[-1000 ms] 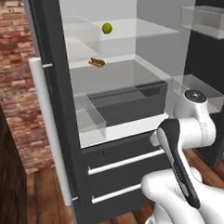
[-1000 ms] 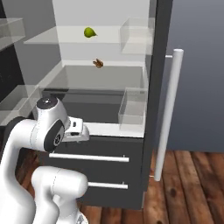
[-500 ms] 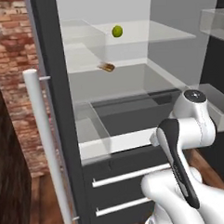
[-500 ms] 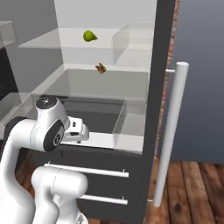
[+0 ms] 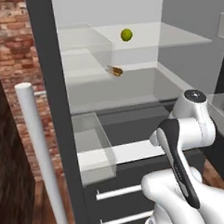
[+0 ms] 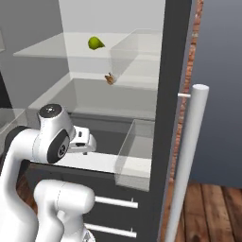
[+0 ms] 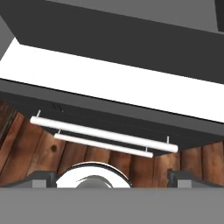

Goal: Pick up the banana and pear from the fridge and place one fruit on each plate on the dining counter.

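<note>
The fridge (image 5: 53,112) stands open right in front of me, its interior white. On the upper glass shelf rests the pear (image 5: 126,35) (image 6: 96,42), small and yellow-green. The banana is in view, but not the plates or the dining counter. My arm is folded low before the fridge, well below the pear. In the hand view my gripper (image 7: 112,178) points down at the two drawer bars (image 7: 103,135) and the wooden floor. Its dark fingertips (image 7: 41,177) sit wide apart, open, with nothing between them.
The brown lumpy banana lies on the shelf below the pear. A clear glass bin (image 5: 89,138) (image 6: 137,151) juts out at mid height. The door's long silver handle (image 5: 39,155) (image 6: 186,165) stands close beside me. Brick wall (image 5: 12,44) at left.
The whole picture has shifted: the base has driven closer to the fridge, which now looms larger. The arm's pose and the open gripper look the same.
</note>
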Controlling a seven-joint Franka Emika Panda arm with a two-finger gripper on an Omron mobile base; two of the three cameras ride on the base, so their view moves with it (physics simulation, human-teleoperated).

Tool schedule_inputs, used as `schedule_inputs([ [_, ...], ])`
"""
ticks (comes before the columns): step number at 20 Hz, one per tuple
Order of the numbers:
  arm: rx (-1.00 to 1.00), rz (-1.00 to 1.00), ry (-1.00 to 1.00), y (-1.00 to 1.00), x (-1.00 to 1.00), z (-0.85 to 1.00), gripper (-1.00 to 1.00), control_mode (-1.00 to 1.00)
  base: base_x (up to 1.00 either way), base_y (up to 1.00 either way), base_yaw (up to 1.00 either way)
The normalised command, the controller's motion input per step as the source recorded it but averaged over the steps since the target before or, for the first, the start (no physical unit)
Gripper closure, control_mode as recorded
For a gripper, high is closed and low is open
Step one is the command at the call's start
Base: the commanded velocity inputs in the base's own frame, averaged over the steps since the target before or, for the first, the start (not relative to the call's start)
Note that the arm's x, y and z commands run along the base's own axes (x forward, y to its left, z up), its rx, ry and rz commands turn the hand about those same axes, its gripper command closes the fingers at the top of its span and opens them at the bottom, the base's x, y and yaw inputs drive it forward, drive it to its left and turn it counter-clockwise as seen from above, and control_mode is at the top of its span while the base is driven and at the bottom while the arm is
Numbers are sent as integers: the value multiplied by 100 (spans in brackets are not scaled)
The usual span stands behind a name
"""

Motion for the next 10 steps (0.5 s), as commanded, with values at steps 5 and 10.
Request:
schedule_inputs([
  [5, 0, 0, 0, 0, 0, 0, -100, 100, 45, -14, 8],
  [10, 0, 0, 0, 0, 0, 0, -100, 100, 40, -11, 1],
])
